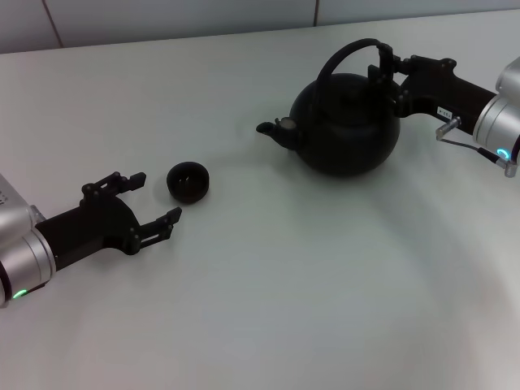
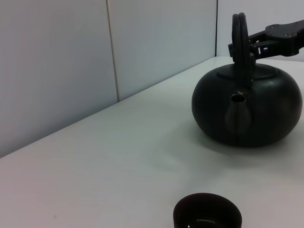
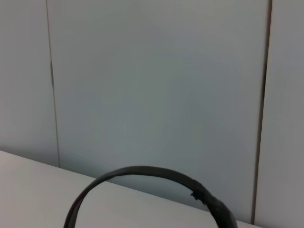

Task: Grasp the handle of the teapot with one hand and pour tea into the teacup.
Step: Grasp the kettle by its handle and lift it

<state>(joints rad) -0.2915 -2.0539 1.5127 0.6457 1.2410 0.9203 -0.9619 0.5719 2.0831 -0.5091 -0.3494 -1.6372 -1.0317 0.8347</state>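
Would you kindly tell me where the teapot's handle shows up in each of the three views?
Head view: the handle arches over the teapot, upper right of centre, with the right gripper at its right end.
Left wrist view: seen edge-on, top right, above the spout.
Right wrist view: only its arch, along the bottom edge.
Shared landmark: the panelled wall appears in both wrist views.
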